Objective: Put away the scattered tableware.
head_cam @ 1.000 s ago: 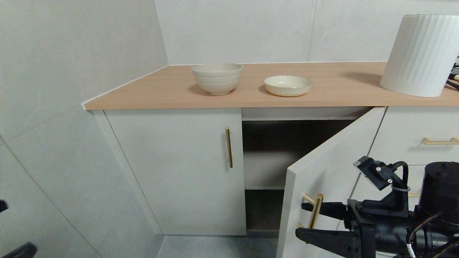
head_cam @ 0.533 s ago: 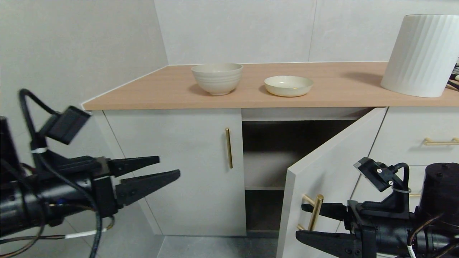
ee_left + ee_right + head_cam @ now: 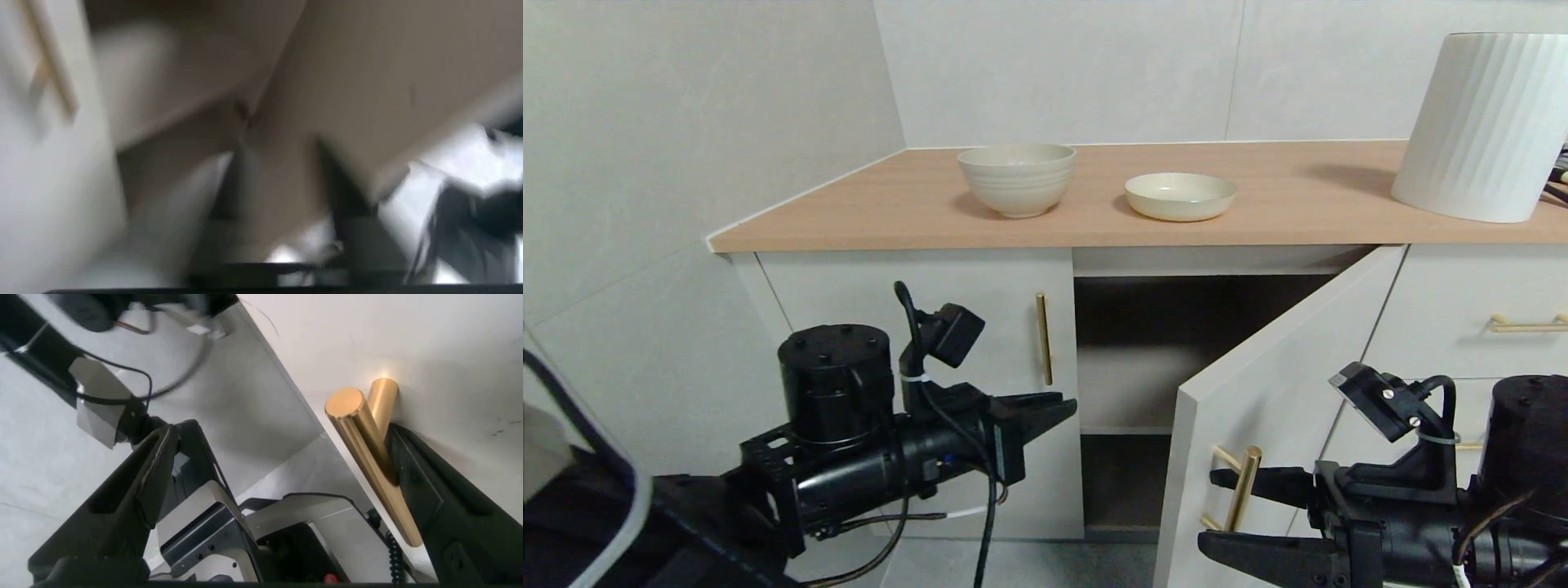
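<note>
Tabletop [image 3: 890, 214]: 1 deep bowl [image 3: 1017, 178], 1 shallow dish [image 3: 1179, 195] at its 3 o'clock, apart. Right gripper [image 3: 1209, 505]: jaws open, straddling the open door's [image 3: 1274, 351] brass handle [image 3: 1241, 486]. Left gripper [image 3: 1066, 406]: jaws parted, empty.

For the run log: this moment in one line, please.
right door open | right gripper open astride handle | left gripper before left door | bowl, dish on counter

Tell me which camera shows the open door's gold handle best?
The right wrist view: the gold metal bar handle, close up between the right tool's fingers. The head view shows it small on the white cabinet door; the left wrist view is blurred.
</note>
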Controlling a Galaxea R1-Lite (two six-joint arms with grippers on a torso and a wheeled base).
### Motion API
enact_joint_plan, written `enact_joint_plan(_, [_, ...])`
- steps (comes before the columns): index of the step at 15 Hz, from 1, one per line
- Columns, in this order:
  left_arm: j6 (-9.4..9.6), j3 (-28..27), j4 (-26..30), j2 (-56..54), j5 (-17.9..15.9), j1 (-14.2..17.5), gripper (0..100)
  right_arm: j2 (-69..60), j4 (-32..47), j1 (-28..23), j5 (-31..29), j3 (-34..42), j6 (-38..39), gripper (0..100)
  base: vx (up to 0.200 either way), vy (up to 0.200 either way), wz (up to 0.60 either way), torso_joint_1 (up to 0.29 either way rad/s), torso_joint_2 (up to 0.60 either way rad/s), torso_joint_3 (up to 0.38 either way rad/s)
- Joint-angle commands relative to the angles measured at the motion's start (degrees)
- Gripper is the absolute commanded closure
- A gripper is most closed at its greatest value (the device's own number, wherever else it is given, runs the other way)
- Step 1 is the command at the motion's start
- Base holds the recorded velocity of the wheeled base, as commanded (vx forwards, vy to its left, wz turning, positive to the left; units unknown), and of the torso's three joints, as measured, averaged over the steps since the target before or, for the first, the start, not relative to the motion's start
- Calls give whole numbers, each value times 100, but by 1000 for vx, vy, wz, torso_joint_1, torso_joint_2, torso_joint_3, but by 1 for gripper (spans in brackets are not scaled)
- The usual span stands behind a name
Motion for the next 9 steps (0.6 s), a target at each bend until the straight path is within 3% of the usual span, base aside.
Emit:
enact_joint_plan(1, [-447, -271, -643, 916, 96, -144, 100, 14, -4, -1, -17, 1, -7, 0, 0, 0, 0, 0, 0, 0])
enact_joint_plan(2, [-790, -280, -1180, 1118, 26, -267, 100, 14, 4, -1, -17, 1, -25, 0, 0, 0, 0, 0, 0, 0])
enact_joint_plan(3, [-852, -289, -1681, 1346, 17, -381, 100, 23, 4, -1, -17, 10, -42, 0, 0, 0, 0, 0, 0, 0])
enact_joint_plan(5, [-755, -306, -2612, 1812, 8, -610, 100, 14, -4, -1, -17, 18, -69, 0, 0, 0, 0, 0, 0, 0])
enact_joint_plan(9, [-623, -509, -2630, 2128, -89, -917, 100, -4, -4, -1, -26, 18, -69, 0, 0, 0, 0, 0, 0, 0])
